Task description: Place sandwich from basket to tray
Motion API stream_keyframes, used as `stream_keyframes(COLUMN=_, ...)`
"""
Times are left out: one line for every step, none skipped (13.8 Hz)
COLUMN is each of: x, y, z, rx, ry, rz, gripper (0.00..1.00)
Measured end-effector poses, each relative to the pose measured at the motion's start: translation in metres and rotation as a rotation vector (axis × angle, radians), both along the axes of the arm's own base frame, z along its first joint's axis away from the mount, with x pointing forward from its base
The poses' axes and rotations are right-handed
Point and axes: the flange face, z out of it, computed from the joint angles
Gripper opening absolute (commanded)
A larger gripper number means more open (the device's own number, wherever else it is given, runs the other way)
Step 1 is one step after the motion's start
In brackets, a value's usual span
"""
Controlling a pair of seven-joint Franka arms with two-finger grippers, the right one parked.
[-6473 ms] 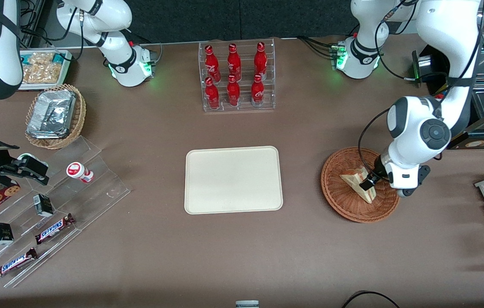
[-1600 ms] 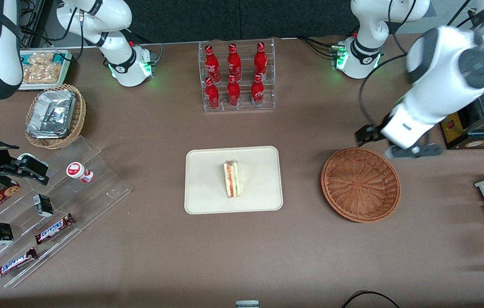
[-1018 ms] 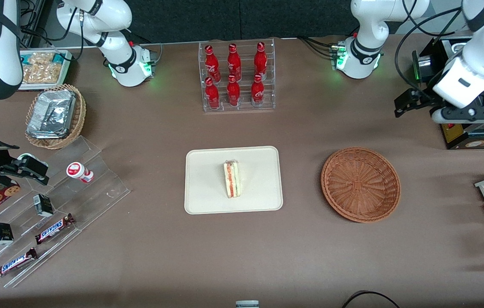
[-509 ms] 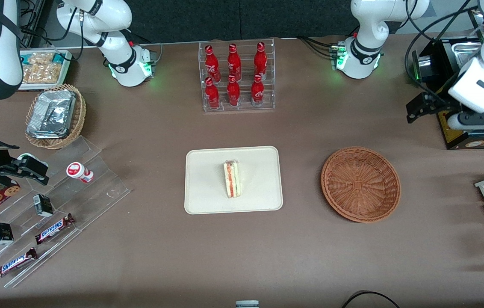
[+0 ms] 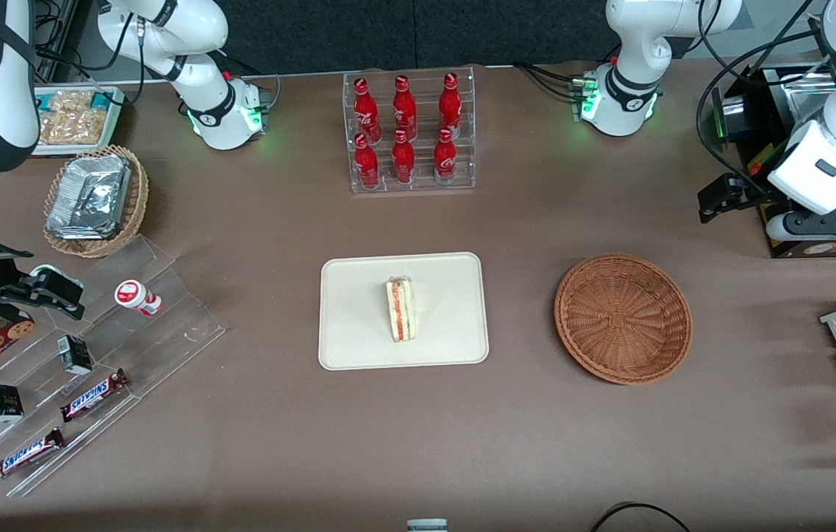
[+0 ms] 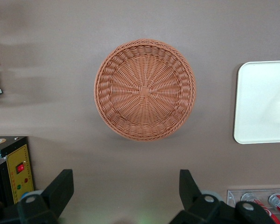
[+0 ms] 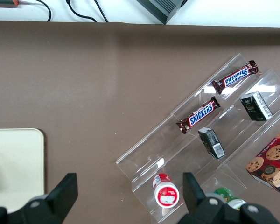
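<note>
Left wrist view: your gripper [image 6: 123, 196] hangs with its fingers [image 6: 60, 189] spread wide, holding nothing and touching nothing.

You have it raised above bare table, apart from the basket [image 6: 144, 89], on the side farther from the front camera and toward the working arm's end of the table. In the front view the gripper [image 5: 717, 198] juts sideways from the white wrist, beside a black box [image 5: 795, 229] with a yellow face. The basket [image 5: 622, 318] holds nothing; only its wicker weave shows. The sandwich [image 5: 401, 308] stands on the tray [image 5: 359, 325], near the tray's middle, its red and green filling edge facing up. The tray lies well apart from the basket, between it and the clear stepped rack [image 5: 93, 355]. Six red bottles [image 5: 403, 131] stand in an acrylic rack, farther from the front camera than the tray.
</note>
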Motion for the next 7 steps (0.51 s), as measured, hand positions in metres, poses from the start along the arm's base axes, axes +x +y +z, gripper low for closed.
stream_keyframes(x=0.0000, y=0.0002, z=0.0000, rx=0.003, ry=0.000, rz=0.000, gripper=1.00)
stream_keyframes(x=0.0000, y=0.0006, z=-0.0001, rx=0.007, ry=0.000, rz=-0.001, gripper=1.00)
stream_keyframes(x=-0.0001, y=0.0010, z=-0.0002, rx=0.011, ry=0.001, rz=-0.001, gripper=1.00)
stream_keyframes(x=-0.0002, y=0.0012, z=-0.0003, rx=0.013, ry=0.002, rz=-0.001, gripper=1.00)
stream_keyframes(x=-0.0002, y=0.0013, z=-0.0003, rx=0.014, ry=0.002, rz=-0.001, gripper=1.00)
stream_keyframes(x=-0.0002, y=0.0013, z=-0.0003, rx=0.014, ry=0.002, rz=-0.001, gripper=1.00)
stream_keyframes(x=-0.0002, y=0.0014, z=-0.0003, rx=0.015, ry=0.002, rz=-0.001, gripper=1.00)
